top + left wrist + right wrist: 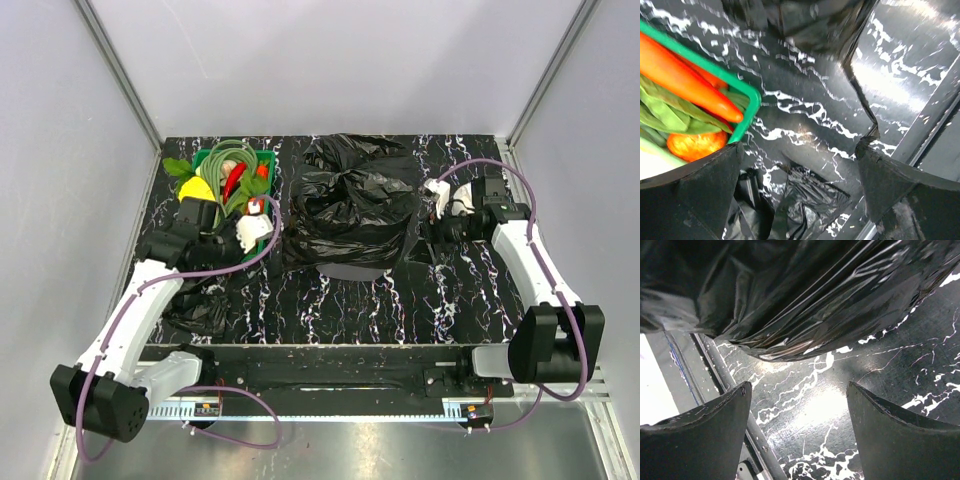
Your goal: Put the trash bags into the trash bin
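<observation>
Top external view, from the left: a green vegetable crate (208, 157) sits at the far left corner of the black marbled counter (400, 310), filled with greens, something yellow and a red pepper. Near it, toward the arm bases, a crumpled trash bag (195, 308) lies on the counter beside the left arm, well apart from the bin. The left gripper (258, 218) hangs between the crate and the bin. In the left wrist view its jaws stand wide with nothing between them, only bare counter. The crate's corner is at the upper left there, and the loose bag's black film (805, 210) is at the lower edge.

In the middle stands the trash bin (352, 270). It is almost wholly hidden under a large heap of glossy black bags (350, 205) that bulges above and over its rim. Only a grey strip shows at the near side.

At the right, the right gripper (432, 205) sits just beside that heap. The right wrist view shows its jaws apart and empty over the counter, with black film (805, 290) hanging just ahead of them, not pinched.

My judgement is that the task is partly done. Most of the plastic is at the bin, though it looks piled on top rather than pushed down inside. At least one bag on the left has yet to be picked up and dropped in.
</observation>
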